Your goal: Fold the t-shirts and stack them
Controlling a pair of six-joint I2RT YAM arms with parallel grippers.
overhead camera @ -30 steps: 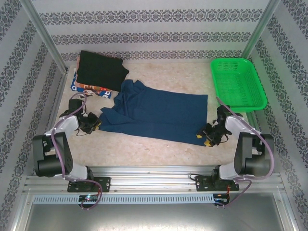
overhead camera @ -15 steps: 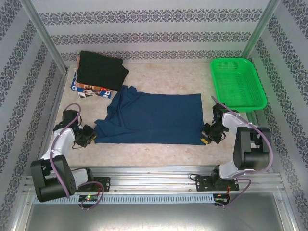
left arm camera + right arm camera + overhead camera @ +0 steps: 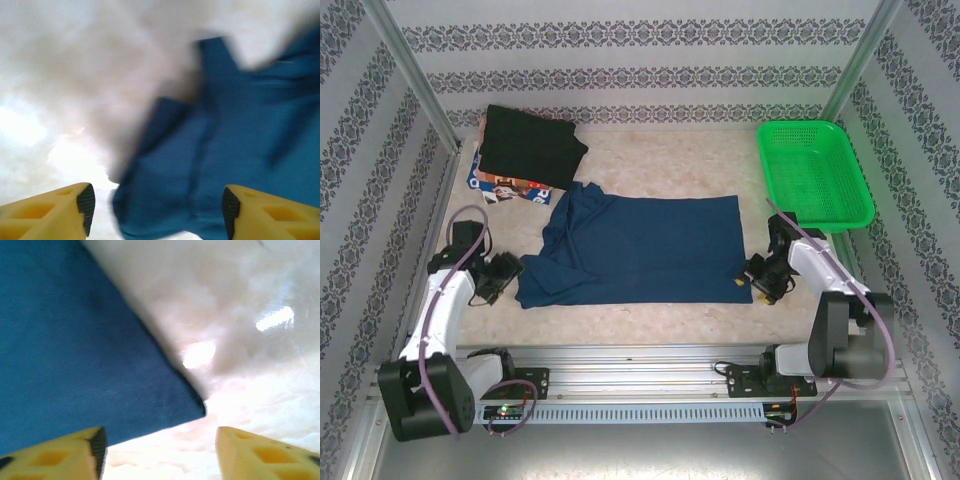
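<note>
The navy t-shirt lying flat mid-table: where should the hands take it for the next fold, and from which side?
Probably by its short ends. The right hand can pinch the flat, crisp near-right corner of the navy t-shirt from the right; the left hand should come from the left at the rumpled end, where raised folds give cloth to pinch.
</note>
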